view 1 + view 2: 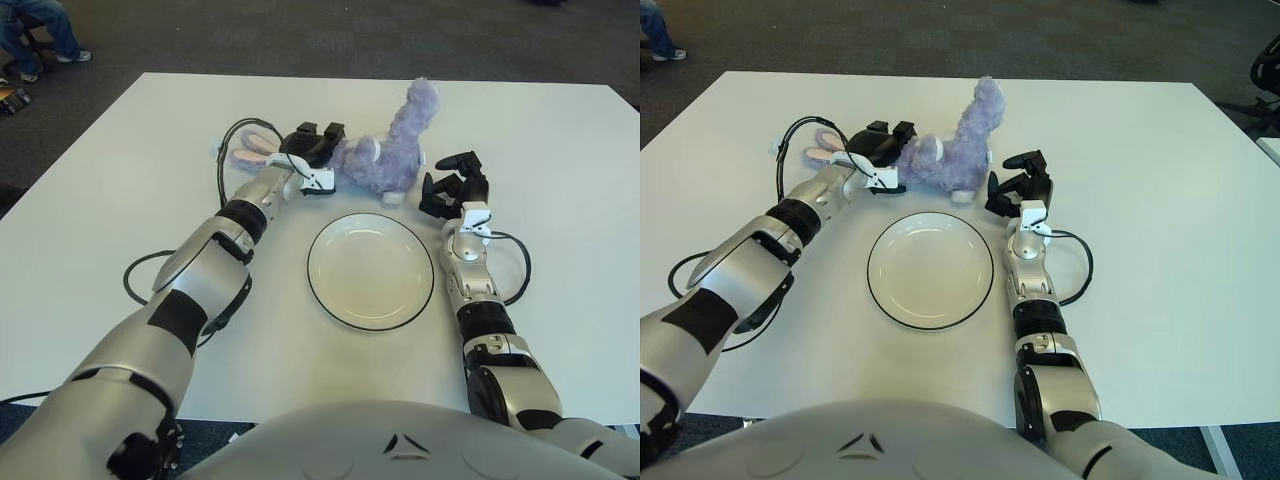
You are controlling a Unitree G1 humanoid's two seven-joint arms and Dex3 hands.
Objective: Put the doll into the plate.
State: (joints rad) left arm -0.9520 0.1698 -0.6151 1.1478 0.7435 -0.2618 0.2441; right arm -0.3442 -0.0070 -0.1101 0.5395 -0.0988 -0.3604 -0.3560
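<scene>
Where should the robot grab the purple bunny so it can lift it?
Probably around the soft body of the doll, which lies on its side beyond the plate. The left hand is already at its head end, so come from the left; the right hand could support the other side.

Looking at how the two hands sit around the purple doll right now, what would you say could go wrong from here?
The left hand sits at the head end of the doll, just right of its ears; whether it grips is unclear, so a lift from there may let the soft body sag or slip out. The right hand shows just right of the doll, apart from it, giving no support. The plate lies close in front, so a dragged doll could nudge its rim.
</scene>
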